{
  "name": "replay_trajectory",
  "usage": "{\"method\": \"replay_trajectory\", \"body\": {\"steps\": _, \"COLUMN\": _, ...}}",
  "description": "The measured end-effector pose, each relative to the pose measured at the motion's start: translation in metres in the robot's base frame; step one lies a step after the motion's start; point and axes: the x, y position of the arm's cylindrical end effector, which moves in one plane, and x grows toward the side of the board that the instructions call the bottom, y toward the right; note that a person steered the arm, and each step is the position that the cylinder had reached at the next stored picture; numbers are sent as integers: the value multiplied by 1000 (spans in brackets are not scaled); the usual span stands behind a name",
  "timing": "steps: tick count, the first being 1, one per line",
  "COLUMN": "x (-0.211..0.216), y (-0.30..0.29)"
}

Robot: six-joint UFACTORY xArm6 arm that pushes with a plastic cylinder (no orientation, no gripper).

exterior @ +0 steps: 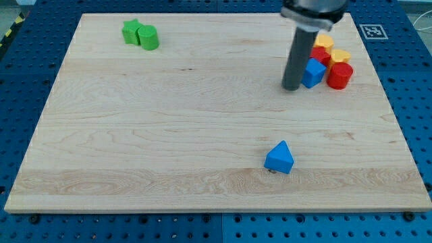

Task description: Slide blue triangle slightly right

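Note:
The blue triangle (279, 158) lies on the wooden board (169, 121) towards the view's bottom, right of the middle. My tip (291, 88) is the lower end of a dark rod coming down from the view's top right. It stands well above the blue triangle in the view, about a hundred pixels away and not touching it. The tip is just left of a second blue block (312, 73), close to it or touching; I cannot tell which.
A cluster at the view's top right holds the blue block, a red cylinder (339, 75), a red block (320, 55) and two yellow blocks (339, 55). A green star (131, 31) and a green cylinder (148, 37) sit together at the top left.

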Motion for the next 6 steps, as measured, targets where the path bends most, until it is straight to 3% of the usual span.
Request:
{"method": "replay_trajectory", "body": {"steps": 3, "x": 106, "y": -111}}
{"method": "replay_trajectory", "body": {"steps": 4, "x": 107, "y": -148}}
{"method": "replay_trajectory", "body": {"steps": 6, "x": 163, "y": -138}}
